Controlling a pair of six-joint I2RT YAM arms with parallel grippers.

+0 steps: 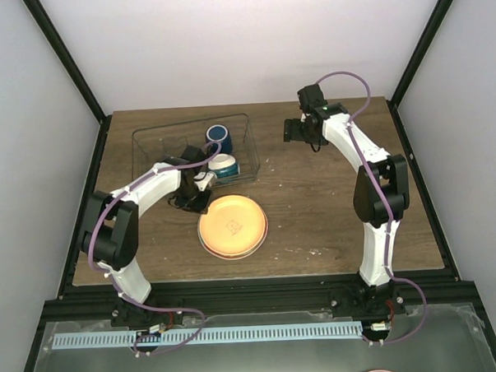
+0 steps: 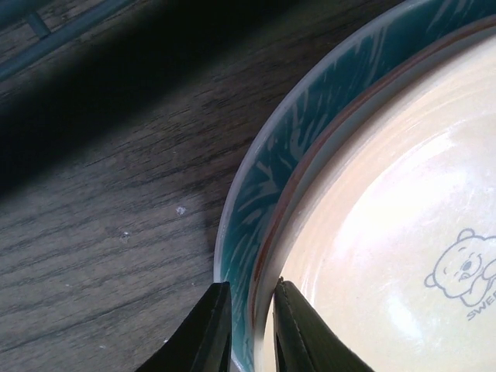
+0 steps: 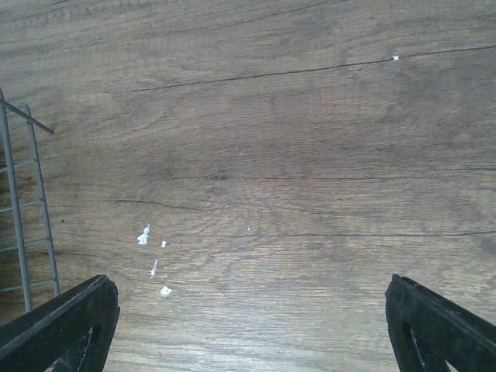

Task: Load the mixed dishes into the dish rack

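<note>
Three plates lie stacked flat, face up, near the middle of the counter (image 1: pixel 315 216), just nearer than the rack (image 1: pixel 160 149). Orange plate (image 1: pixel 232 226) on top, a brown-rimmed plate under it, green plate at the bottom, the lower two showing only as rings of rim. All are round, so no long axis. The bear print (image 2: pixel 465 267) on the orange plate reads upright from the left wrist.

Left gripper (image 1: pixel 198 200) is at the stack's far-left edge. Its fingers (image 2: pixel 209 333) are drawn close together astride the orange plate's rim: one outside it over the green plate's rim, the other inside the orange plate.

The rack's long axis runs left-right along the far left of the counter. Mug (image 1: pixel 219 136) and bowl (image 1: pixel 223 165) sit in its right end, mug farther, bowl nearer. Its left half shows only wire. The left forearm crosses its near left corner.

Right gripper (image 1: pixel 299 133) hangs right of the rack, fingers (image 3: pixel 70 325) spread wide and grasping nothing, with bare wood below and rack wire at the left edge of its view. A broad strip of bare counter lies between the plates and the right arm.
</note>
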